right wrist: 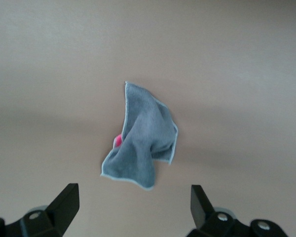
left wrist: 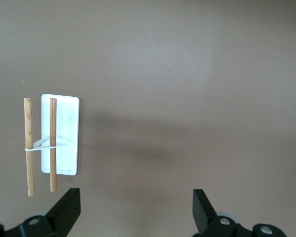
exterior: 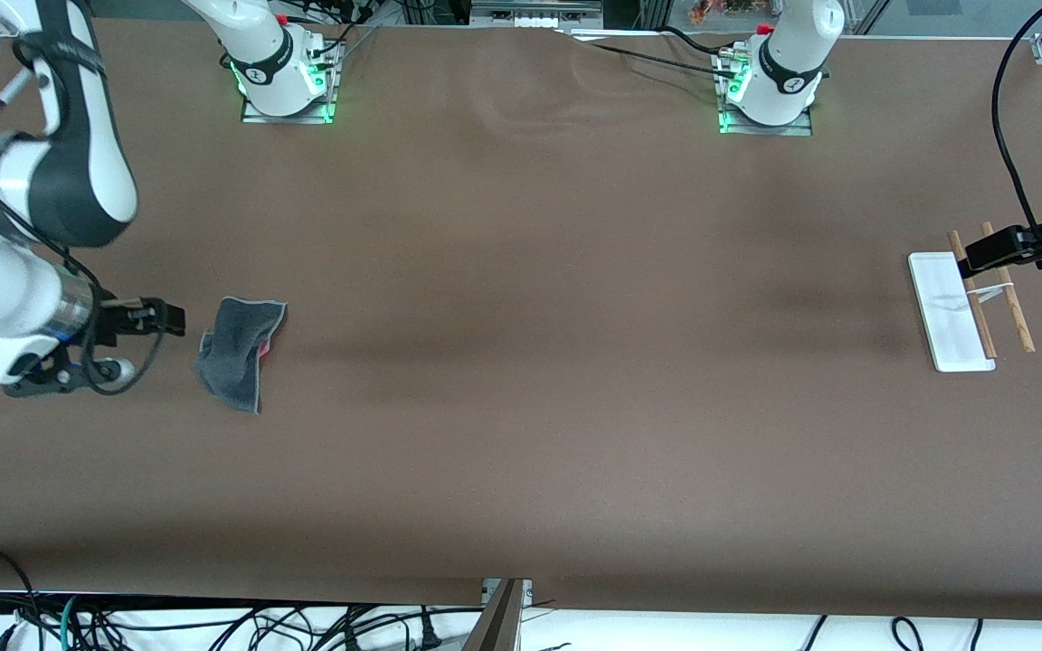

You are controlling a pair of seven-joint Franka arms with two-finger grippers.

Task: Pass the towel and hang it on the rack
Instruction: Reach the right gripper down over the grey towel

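Toward the right arm's end of the brown table [exterior: 521, 362], the small dark grey towel with a pink-red reverse and thin light trim [exterior: 239, 353] is lying crumpled on the cloth surface, and the right gripper [exterior: 173, 318] is hanging just beside it with its fingers spread wide and holding nothing. At the left arm's end, the small rack with a flat white rectangular base and two thin brown wooden rods [exterior: 960, 312] is standing well apart from the towel; the left gripper [exterior: 973, 264] is hovering over it, also wide and empty, so this arm is waiting. I judge the pick is not yet begun. The towel is folded unevenly — pinching only a loose corner could be letting it slip or unfold during the pass. The rack is looking light, so a low approach by the left gripper could be knocking it over. Nothing is lying between towel and rack.
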